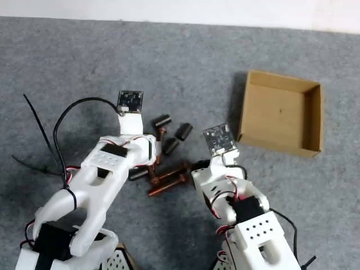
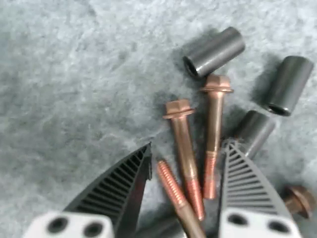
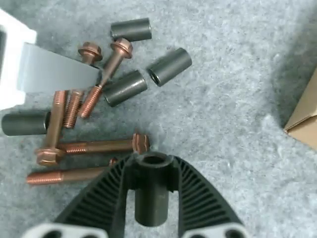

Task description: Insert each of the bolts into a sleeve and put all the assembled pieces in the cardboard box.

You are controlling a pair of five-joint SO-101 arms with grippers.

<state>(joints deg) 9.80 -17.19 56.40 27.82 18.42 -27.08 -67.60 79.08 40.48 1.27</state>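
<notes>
Several copper bolts and dark sleeves lie in a loose heap on the grey mat between the arms. My left gripper is open low over the heap, with two bolts and the threaded end of a third between its fingers. My right gripper is shut on a dark sleeve, held open end outward, just short of the head of a lying bolt. In the high view the left gripper and right gripper flank the heap. The open, empty cardboard box stands to the right.
The left arm's finger reaches into the heap from the side opposite the box corner. A black cable loops above the mat at the left. Bare mat lies behind the heap.
</notes>
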